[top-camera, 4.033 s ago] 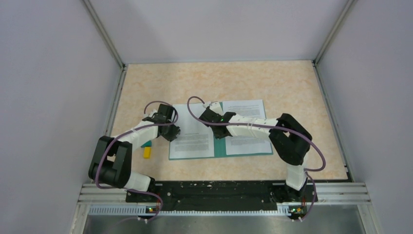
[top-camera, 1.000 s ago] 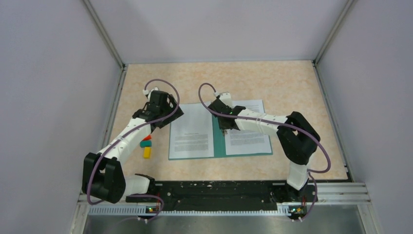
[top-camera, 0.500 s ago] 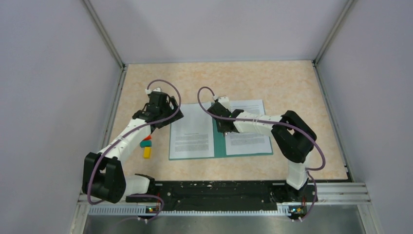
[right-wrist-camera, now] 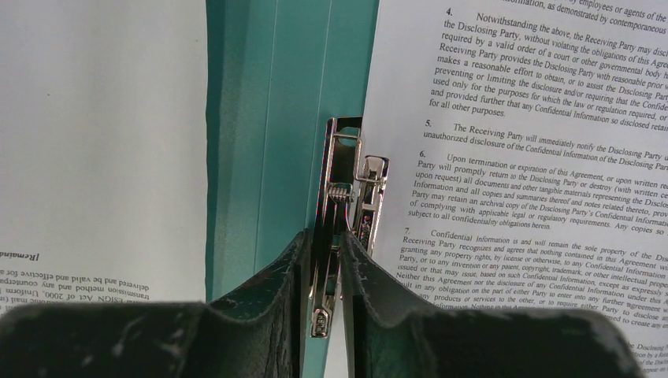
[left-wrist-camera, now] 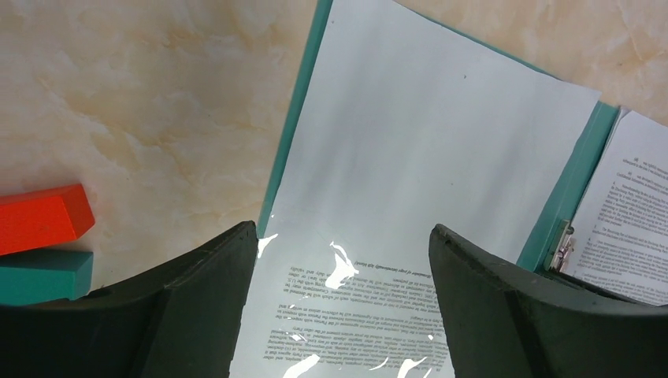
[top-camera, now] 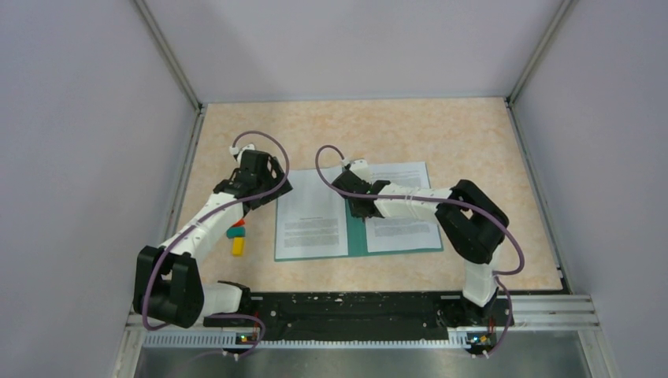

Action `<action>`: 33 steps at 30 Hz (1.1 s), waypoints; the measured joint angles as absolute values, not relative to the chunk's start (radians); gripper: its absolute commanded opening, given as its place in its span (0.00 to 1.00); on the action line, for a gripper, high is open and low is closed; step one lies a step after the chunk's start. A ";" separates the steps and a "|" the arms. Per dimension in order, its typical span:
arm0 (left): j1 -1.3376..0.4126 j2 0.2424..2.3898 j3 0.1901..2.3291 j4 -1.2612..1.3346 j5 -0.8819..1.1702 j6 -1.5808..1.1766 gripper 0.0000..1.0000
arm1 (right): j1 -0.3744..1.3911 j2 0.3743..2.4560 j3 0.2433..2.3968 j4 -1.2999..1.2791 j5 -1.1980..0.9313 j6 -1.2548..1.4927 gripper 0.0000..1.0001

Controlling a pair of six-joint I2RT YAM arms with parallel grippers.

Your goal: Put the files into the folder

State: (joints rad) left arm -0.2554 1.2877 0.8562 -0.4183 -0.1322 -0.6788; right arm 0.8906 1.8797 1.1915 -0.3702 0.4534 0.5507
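Where the folder lies: the folder (top-camera: 355,240) is open flat on the table (top-camera: 315,126), between the two arms.
Files: the files (top-camera: 311,228) lie on the folder, one sheet on its left flap and one on its right flap.
Right gripper: the right gripper (right-wrist-camera: 324,240) is over the folder's spine, its jaws pinched on the metal fastener (right-wrist-camera: 346,173).
Left gripper: the left gripper (left-wrist-camera: 343,230) hangs above the folder's left flap, jaws spread wide, holding nothing.
Handling: I judge the sheets light, limp and slippery; they can slide or crease easily.
Where to hold: a sheet by its free edge; the fastener, being stiff, by its lever.
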 measured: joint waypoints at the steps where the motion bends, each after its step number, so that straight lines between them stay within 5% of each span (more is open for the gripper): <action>1: -0.255 1.288 0.856 -0.419 -0.137 -0.681 0.85 | 0.894 1.886 1.196 -0.374 0.461 0.551 0.20; 6: -0.252 1.288 0.855 -0.418 -0.151 -0.690 0.85 | 0.907 1.932 1.254 -0.428 0.501 0.539 0.19; 12: -0.239 1.288 0.838 -0.418 -0.149 -0.697 0.85 | 0.914 1.942 1.272 -0.447 0.524 0.524 0.00; 33: -0.124 1.317 0.722 -0.267 0.223 -0.654 0.89 | 0.774 1.748 1.233 -0.524 0.342 0.480 0.00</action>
